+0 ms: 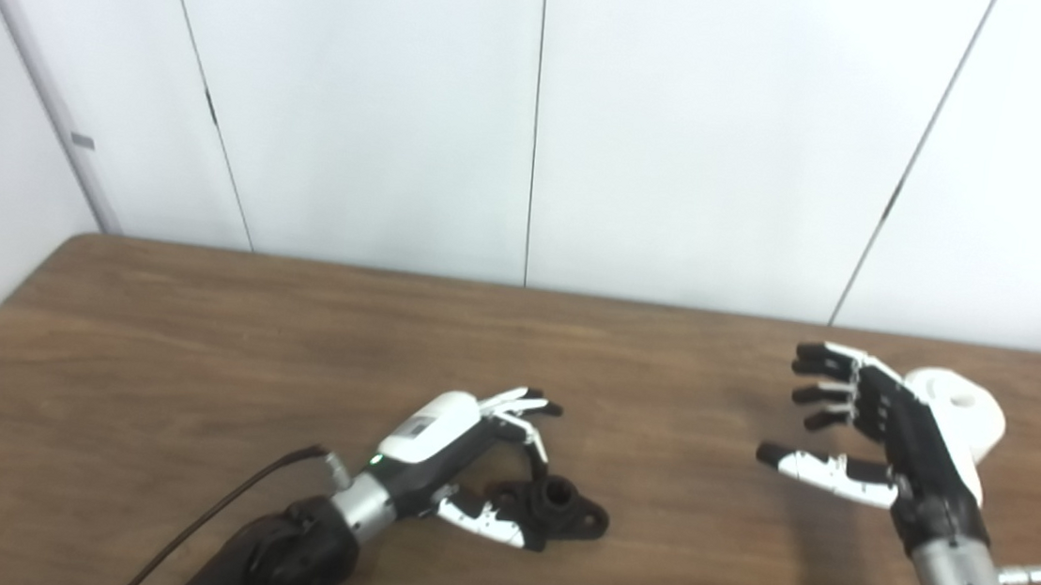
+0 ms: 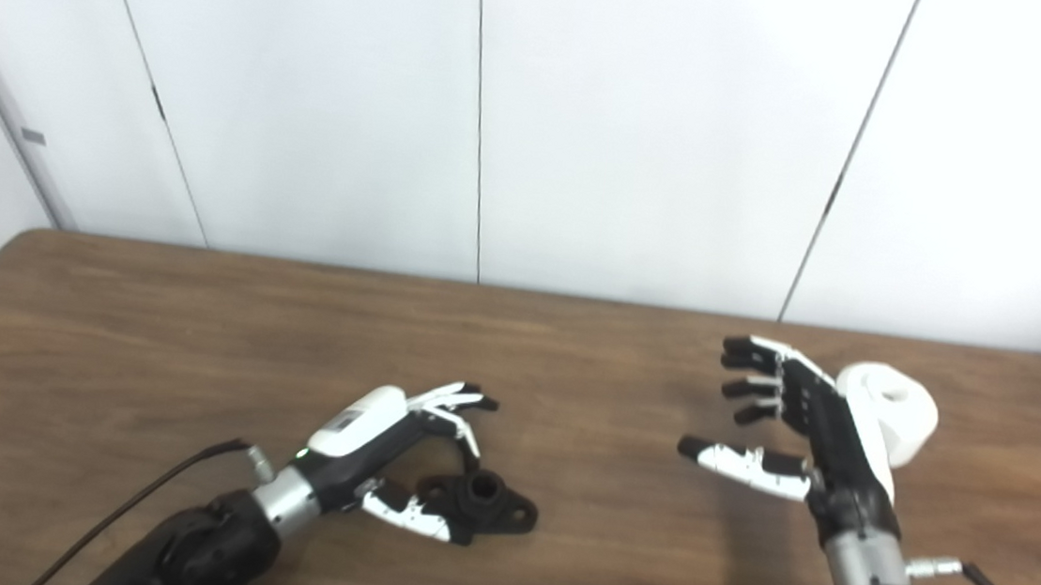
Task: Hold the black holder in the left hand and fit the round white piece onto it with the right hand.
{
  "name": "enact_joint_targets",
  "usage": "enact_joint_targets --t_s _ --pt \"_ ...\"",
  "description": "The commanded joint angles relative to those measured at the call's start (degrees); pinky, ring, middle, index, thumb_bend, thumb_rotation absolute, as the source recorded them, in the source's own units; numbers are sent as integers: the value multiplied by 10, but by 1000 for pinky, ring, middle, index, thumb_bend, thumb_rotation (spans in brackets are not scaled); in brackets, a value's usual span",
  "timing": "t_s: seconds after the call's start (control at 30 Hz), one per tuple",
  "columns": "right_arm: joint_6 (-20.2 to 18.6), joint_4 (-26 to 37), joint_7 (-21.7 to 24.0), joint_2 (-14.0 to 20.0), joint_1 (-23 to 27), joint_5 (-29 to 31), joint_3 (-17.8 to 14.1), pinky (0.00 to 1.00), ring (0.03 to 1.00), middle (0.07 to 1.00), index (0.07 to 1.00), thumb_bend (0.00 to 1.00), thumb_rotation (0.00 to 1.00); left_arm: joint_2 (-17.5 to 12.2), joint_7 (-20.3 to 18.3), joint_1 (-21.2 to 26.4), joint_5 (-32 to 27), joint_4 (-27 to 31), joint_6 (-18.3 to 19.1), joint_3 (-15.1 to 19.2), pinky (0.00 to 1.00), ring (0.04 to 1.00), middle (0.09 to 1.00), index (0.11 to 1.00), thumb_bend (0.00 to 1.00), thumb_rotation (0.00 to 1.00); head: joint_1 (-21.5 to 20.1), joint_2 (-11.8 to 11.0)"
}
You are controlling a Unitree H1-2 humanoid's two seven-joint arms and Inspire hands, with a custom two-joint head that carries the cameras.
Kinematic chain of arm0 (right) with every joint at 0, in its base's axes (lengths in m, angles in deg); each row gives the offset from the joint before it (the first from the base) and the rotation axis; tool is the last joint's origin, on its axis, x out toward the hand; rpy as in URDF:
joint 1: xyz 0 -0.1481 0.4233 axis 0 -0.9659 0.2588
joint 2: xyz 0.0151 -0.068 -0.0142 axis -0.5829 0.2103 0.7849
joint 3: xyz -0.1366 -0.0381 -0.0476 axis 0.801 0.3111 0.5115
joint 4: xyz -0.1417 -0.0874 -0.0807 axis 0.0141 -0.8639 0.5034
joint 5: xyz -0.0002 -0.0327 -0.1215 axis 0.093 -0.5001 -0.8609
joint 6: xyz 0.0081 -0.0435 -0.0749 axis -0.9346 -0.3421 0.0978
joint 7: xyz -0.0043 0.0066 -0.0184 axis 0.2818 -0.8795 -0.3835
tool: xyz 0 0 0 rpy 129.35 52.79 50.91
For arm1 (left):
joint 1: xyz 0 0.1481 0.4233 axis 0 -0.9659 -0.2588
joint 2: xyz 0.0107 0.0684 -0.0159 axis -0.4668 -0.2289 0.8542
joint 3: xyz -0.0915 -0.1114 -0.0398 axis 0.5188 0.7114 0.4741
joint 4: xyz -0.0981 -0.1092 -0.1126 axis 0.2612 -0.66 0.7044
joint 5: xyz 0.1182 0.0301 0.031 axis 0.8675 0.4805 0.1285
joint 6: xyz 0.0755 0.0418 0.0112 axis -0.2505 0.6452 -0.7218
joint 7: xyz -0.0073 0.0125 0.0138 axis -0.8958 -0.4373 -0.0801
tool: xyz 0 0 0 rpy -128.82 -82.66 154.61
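Note:
The black holder (image 1: pixel 563 508) lies flat on the wooden table (image 1: pixel 195 349), with a raised socket in its middle. My left hand (image 1: pixel 469 448) is right beside it, fingers spread above it and thumb low against its near left side; the fingers are not closed on it. The round white piece (image 1: pixel 967 412) sits on the table at the far right. My right hand (image 1: pixel 867 427) is raised in front of and left of it, fingers apart and empty, partly hiding the piece. Both also show in the right eye view: holder (image 2: pixel 483 501), white piece (image 2: pixel 891 415).
White wall panels (image 1: pixel 536 115) stand behind the table's far edge. The table's left edge runs diagonally at the left. Cables trail from both wrists near the bottom of the picture.

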Motion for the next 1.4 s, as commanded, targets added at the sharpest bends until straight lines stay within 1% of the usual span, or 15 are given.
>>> enact_joint_targets --t_s 0.0,0.1,0.23,0.43,0.57,0.73,0.8,0.87,0.9,0.97,1.07,1.13,1.2,1.3,1.37 --pt "23 16 -6 10 21 -1 -5 509 638 721 717 620 27 -4 -36 -4 44 -30 49 -22 973 987 907 483 524 57 -2 1" --pt "20 18 -6 13 22 -4 -6 511 635 721 719 621 45 2 -31 2 57 -44 56 -30 997 993 904 483 524 55 -5 2" --pt "15 25 -5 17 22 -5 -8 516 636 721 721 621 72 2 -28 4 78 -42 73 -42 1000 987 898 483 524 56 -9 4" --pt "12 31 -2 21 23 -1 -11 516 635 726 721 620 67 -4 -17 6 148 -34 114 -69 985 970 890 483 524 58 -10 4" --pt "9 33 -1 24 24 -3 -12 519 638 729 725 625 102 -7 -16 4 158 -28 128 -75 990 962 885 483 524 57 -14 3" --pt "8 39 -1 26 29 -8 -7 516 642 730 726 634 79 -15 4 0 156 -37 117 -75 955 948 871 483 524 57 -73 -12" --pt "22 36 -7 33 32 -38 2 516 641 730 722 656 77 -20 15 -3 153 -40 106 -73 934 944 866 483 524 56 -122 -26" --pt "34 33 -12 53 38 -93 14 518 645 733 720 696 98 -27 19 -6 146 -42 99 -71 935 947 867 484 524 55 -156 -37" --pt "34 34 -14 69 41 -134 22 521 648 735 726 724 111 -31 21 -7 143 -41 96 -70 939 947 868 484 524 55 -166 -41" --pt "31 39 -15 95 45 -201 33 554 684 756 750 762 160 -37 22 -11 139 -37 93 -67 938 939 866 484 524 54 -193 -53" --pt "19 50 -15 126 50 -279 40 653 805 850 795 783 237 -45 33 -14 135 -42 79 -63 929 927 860 484 523 53 -227 -71" --pt "-3 61 -8 146 57 -323 33 723 876 923 831 784 285 -47 36 -17 132 -41 75 -61 932 920 855 485 523 52 -236 -78" --pt "-24 69 -3 163 65 -353 19 753 919 964 845 802 308 -50 37 -18 131 -40 72 -61 932 916 854 485 523 51 -251 -87" --pt "-43 70 2 187 77 -375 -3 744 928 974 842 852 306 -51 41 -20 130 -40 69 -61 907 906 845 485 523 51 -260 -92" --pt "-57 67 12 203 83 -370 -23 755 919 967 843 866 301 -50 45 -21 127 -43 65 -60 897 899 838 485 522 50 -265 -92"
